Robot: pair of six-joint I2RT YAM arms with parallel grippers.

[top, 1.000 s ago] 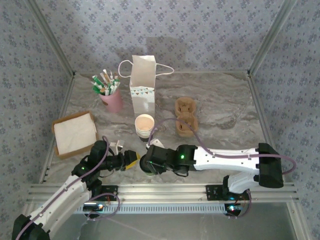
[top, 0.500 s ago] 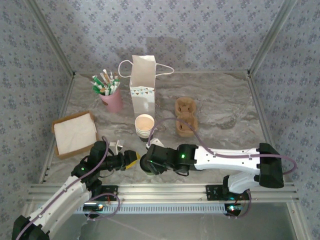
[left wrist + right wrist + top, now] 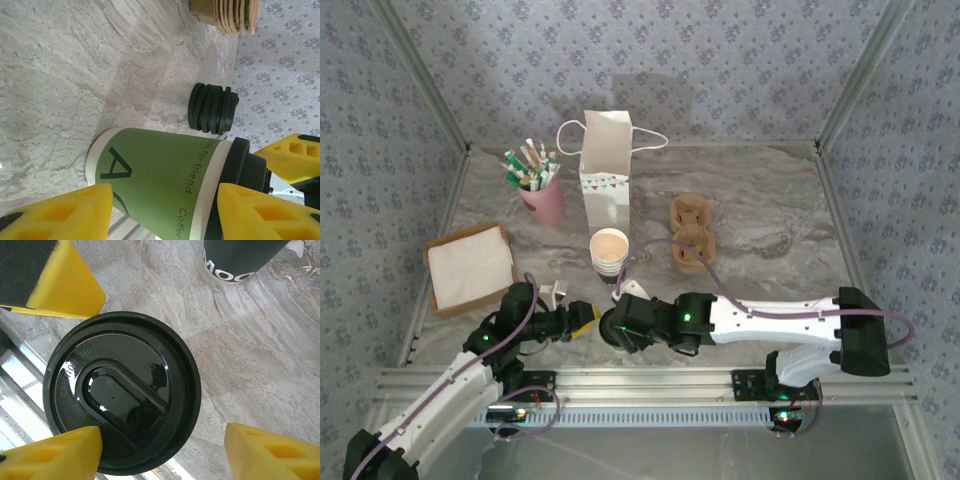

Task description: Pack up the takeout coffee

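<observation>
The cup (image 3: 155, 185) is standing upright close to the near edge of the worktop (image 3: 770, 210), left of its middle, with the black lid (image 3: 122, 390) sitting on its rim. The left gripper (image 3: 162, 192) is facing its side with the fingers apart, one low by the base and one up by the lid, so it is not clamping the wall; I cannot tell whether either is touching. The right gripper (image 3: 162, 435) is hanging over the lid with its jaws spread wide, gripping nothing. The cup is looking light, and its thin paper wall is likely giving way under a hard squeeze; whether it is holding liquid cannot be told. The glossy lid is probably slippery and may be popping off if lifted by itself. The safest hold is looking like the upper wall just beneath the lid, where the rolled rim is stiffening the paper, taken across the width with gentle pressure and kept level. The bag (image 3: 605, 170) is standing open-topped towards the far edge, with the cup stack (image 3: 609, 250) in between.
</observation>
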